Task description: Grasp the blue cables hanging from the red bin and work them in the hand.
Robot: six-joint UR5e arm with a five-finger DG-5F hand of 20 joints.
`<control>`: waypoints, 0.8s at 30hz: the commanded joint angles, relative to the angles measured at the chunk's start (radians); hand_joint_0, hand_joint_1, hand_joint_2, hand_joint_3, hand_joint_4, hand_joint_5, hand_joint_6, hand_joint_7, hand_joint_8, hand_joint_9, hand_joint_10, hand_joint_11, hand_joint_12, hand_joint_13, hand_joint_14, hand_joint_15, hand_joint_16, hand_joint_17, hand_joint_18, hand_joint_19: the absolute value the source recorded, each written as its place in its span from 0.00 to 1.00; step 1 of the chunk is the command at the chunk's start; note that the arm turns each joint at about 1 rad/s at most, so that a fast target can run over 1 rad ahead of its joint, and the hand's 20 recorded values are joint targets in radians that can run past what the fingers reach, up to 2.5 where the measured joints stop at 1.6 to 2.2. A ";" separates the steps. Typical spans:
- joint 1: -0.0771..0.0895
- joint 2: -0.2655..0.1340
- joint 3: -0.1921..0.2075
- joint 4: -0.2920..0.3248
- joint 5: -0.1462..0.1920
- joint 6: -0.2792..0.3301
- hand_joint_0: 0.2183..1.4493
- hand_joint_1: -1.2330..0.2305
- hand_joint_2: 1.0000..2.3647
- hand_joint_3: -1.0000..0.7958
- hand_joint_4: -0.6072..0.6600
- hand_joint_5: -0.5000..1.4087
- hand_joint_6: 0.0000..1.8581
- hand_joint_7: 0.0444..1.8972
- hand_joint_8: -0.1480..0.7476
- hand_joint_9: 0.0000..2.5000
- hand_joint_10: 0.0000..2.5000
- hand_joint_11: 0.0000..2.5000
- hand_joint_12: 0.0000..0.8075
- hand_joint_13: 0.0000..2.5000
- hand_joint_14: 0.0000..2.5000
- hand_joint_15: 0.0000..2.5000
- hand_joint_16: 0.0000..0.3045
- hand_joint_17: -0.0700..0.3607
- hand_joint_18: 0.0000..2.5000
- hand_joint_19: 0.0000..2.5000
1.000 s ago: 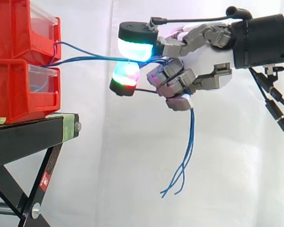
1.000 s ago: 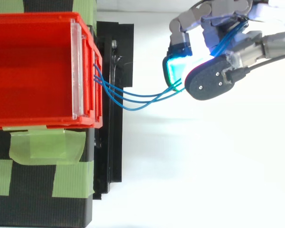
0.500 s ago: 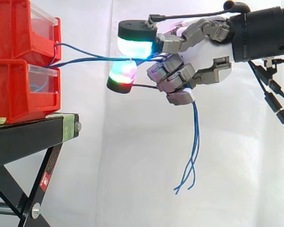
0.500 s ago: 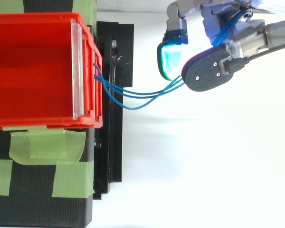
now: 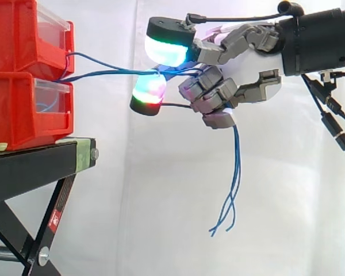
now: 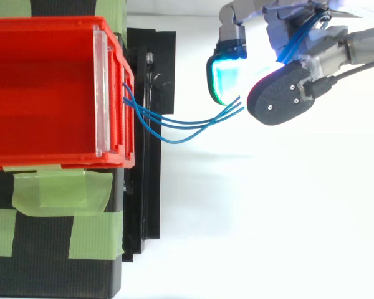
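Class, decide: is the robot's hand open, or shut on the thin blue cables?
Shut on them: the hand curls its fingers round the thin blue cables, which run in from the red plastic bin and hang loose below it.

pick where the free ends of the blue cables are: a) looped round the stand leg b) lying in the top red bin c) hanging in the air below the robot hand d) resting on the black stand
c: in the side view the blue cables run from the red bin through the curled robot hand, and their ends dangle below it.
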 commanded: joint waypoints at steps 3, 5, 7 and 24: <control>0.000 0.001 0.000 -0.001 0.001 -0.012 0.53 0.42 0.00 0.05 0.61 0.36 0.12 0.72 0.69 0.20 1.00 1.00 0.66 0.33 1.00 0.84 0.15 0.40 0.50 0.50; 0.000 0.000 0.000 -0.001 0.000 -0.012 0.53 0.41 0.00 0.05 0.61 0.36 0.12 0.72 0.69 0.20 1.00 1.00 0.66 0.32 1.00 0.84 0.15 0.40 0.49 0.51; 0.000 0.000 0.000 -0.001 0.000 -0.012 0.53 0.40 0.00 0.05 0.61 0.36 0.12 0.72 0.70 0.20 1.00 1.00 0.66 0.32 1.00 0.84 0.15 0.41 0.49 0.51; 0.002 0.000 0.000 -0.002 0.001 -0.021 0.56 0.44 0.01 0.09 0.62 0.36 0.16 0.71 0.69 0.20 1.00 1.00 0.65 0.33 1.00 0.83 0.15 0.40 0.49 0.50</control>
